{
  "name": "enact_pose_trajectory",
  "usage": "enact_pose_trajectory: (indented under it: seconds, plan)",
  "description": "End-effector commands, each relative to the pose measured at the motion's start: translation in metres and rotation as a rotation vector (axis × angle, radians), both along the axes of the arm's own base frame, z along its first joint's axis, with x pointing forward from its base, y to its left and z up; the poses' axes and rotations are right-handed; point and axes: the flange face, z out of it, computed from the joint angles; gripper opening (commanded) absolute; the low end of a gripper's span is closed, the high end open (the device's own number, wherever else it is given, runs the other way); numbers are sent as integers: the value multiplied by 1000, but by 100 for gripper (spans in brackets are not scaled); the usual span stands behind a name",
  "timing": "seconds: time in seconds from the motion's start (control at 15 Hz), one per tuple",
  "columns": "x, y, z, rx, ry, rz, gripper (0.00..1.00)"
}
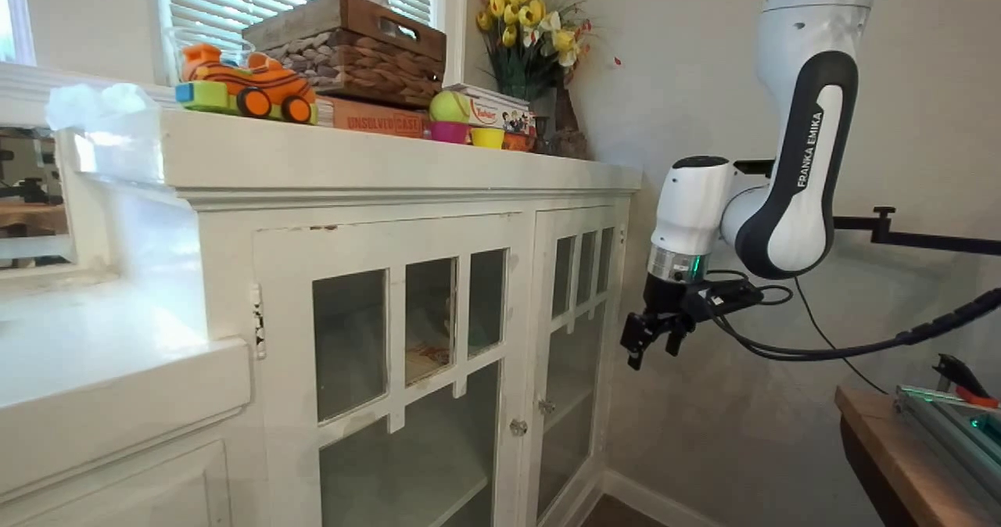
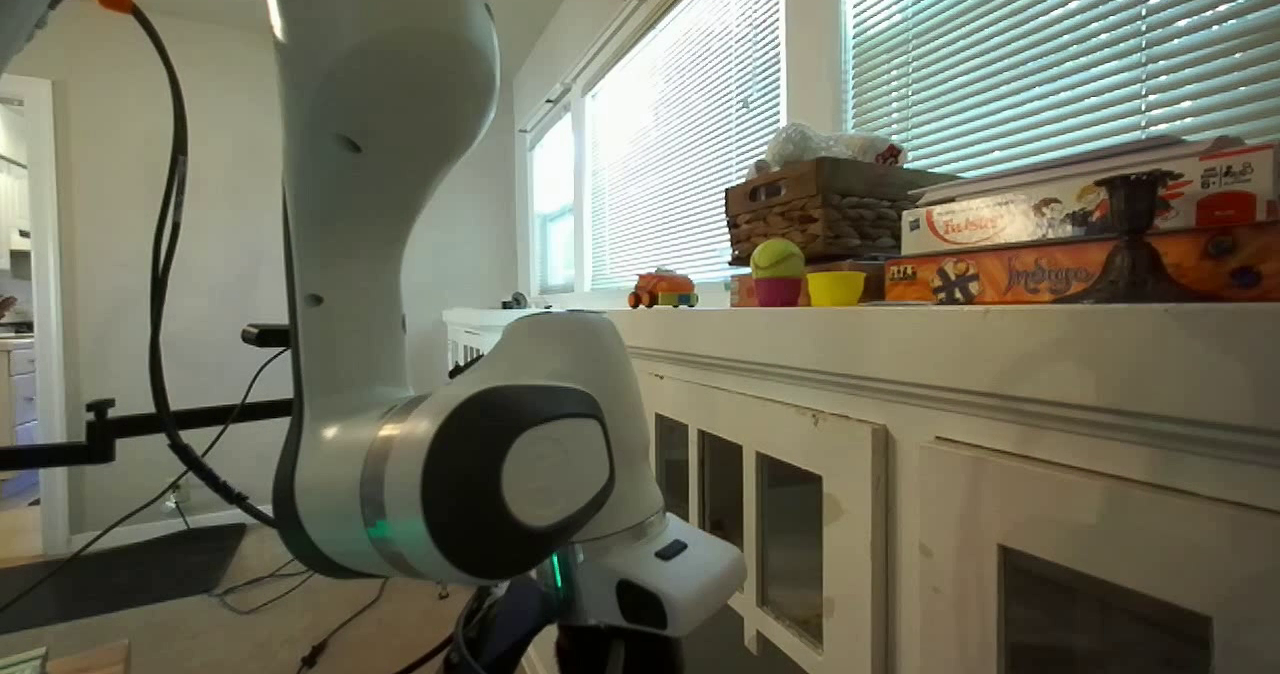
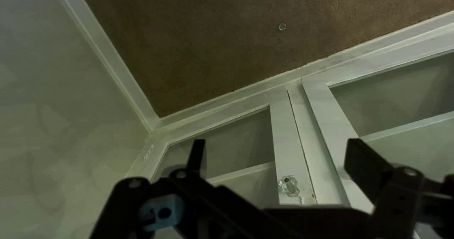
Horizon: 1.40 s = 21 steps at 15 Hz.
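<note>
Claw (image 1: 654, 353): empty, spread apart, near cabinet (image 1: 525, 292). Step, seemingly: approach. Next move probably calls for aligning with cabinet's clear knob (image 3: 290, 186).

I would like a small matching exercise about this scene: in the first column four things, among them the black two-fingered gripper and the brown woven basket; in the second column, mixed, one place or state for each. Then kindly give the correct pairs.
Column 1
1. Black two-fingered gripper
2. Clear glass knob seen in the wrist view
3. Striped orange toy vehicle
4. Brown woven basket

Column 2
A. On top of the orange-red box marked UNSOLVED CASE
B. Fixed to a white cabinet door
C. Open, holding nothing
D. Standing directly on the white cabinet top

Right pairs: 1-C, 2-B, 3-D, 4-A
</note>
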Motion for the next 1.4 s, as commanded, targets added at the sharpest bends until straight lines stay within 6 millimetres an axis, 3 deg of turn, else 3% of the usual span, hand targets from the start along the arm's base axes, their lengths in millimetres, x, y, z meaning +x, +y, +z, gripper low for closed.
enact_pose_trajectory:
  seconds: [0.0,0.47,1.33]
  plan:
    - [12,-15,-13,9,-49,57,100]
    - [33,-27,-35,37,-106,149,100]
    - [82,-28,-64,63,-131,364,100]
